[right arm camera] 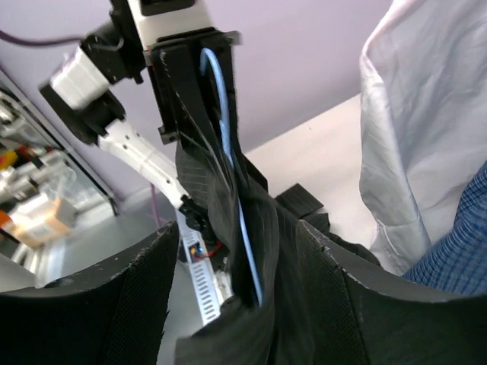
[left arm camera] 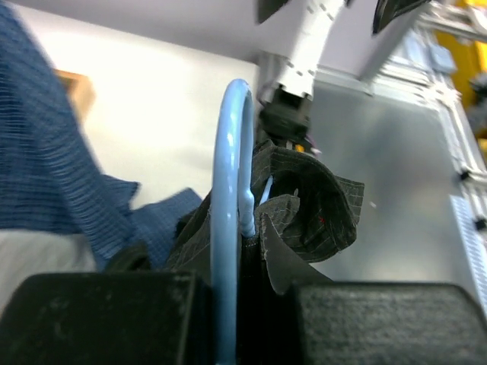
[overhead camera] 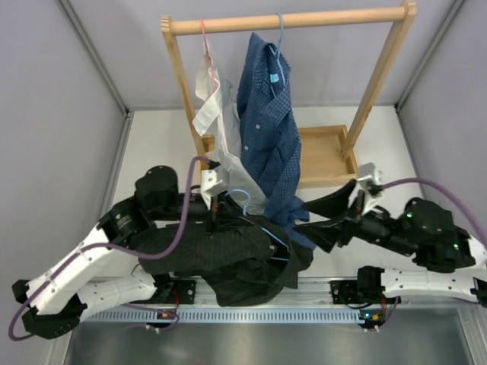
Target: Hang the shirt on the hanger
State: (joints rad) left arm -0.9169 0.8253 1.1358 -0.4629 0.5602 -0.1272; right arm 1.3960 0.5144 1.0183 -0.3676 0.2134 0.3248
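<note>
Fingers (left arm camera: 99, 319) of your left gripper (left arm camera: 232, 304) were clamped on the hanger (left arm camera: 228, 190) hook. Your right gripper (right arm camera: 236, 251) stood with fingers apart beside the shirt (overhead camera: 228, 258), which was draped on the hanger. The soft cloth looked likely to slip, so the collar seemed your best hold. Beyond stood the rack (overhead camera: 289, 21).

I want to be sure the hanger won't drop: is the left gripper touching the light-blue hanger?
Touching. In the left wrist view the hanger stands clamped between the fingers of the left gripper, tight against one finger.
</note>
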